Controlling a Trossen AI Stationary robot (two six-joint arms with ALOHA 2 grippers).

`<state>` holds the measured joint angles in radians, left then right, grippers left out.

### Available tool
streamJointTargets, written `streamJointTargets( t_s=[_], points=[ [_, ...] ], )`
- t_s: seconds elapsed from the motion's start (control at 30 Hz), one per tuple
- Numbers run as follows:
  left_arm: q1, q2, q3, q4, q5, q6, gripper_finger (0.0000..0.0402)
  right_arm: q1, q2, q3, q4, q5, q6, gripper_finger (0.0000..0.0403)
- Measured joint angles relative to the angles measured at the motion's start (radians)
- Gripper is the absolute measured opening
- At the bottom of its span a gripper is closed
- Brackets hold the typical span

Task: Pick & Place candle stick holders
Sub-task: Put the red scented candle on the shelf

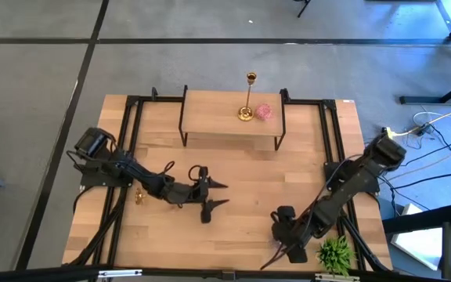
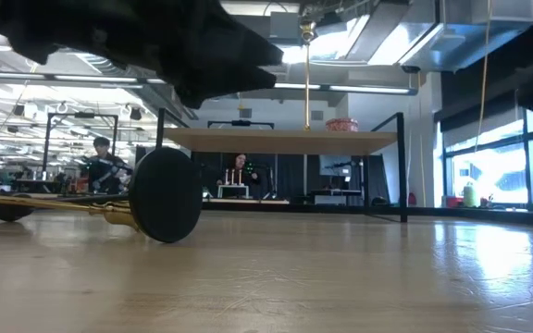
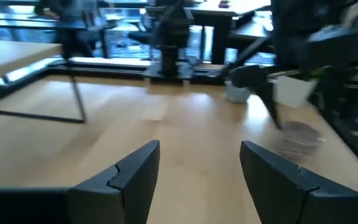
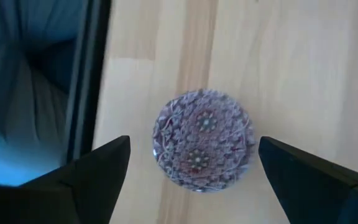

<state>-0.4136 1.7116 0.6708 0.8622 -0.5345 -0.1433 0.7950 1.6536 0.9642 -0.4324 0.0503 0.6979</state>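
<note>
One gold candle stick holder (image 1: 247, 95) stands upright on its round base on the raised shelf (image 1: 210, 117) at the far middle; it also shows in the low view (image 2: 306, 83). A second gold holder (image 2: 109, 213) lies on its side on the table, its dark round base (image 2: 165, 194) toward the near edge; in the high view (image 1: 140, 196) my left arm mostly covers it. I cannot make out the black holder. My left gripper (image 1: 219, 194) (image 3: 197, 168) is open and empty over mid-table. My right gripper (image 1: 288, 249) (image 4: 191, 162) is open, pointing down over a round patterned glass paperweight (image 4: 202, 140).
A small green plant (image 1: 335, 253) in a white pot (image 3: 294, 90) stands at the near right corner. A pink round thing (image 1: 264, 111) sits on the shelf beside the upright holder. The shelf's black legs (image 1: 184, 129) and frame rails (image 1: 128, 125) border the open table middle.
</note>
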Motion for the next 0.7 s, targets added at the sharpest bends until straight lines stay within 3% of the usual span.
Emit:
streamJointTargets(
  t_s=[0.7],
  points=[
    [-0.144,0.009,0.000,-0.133,-0.008,-0.027,0.0221,0.004,0.081,0.000,0.094,0.054,0.253,0.0360]
  ],
)
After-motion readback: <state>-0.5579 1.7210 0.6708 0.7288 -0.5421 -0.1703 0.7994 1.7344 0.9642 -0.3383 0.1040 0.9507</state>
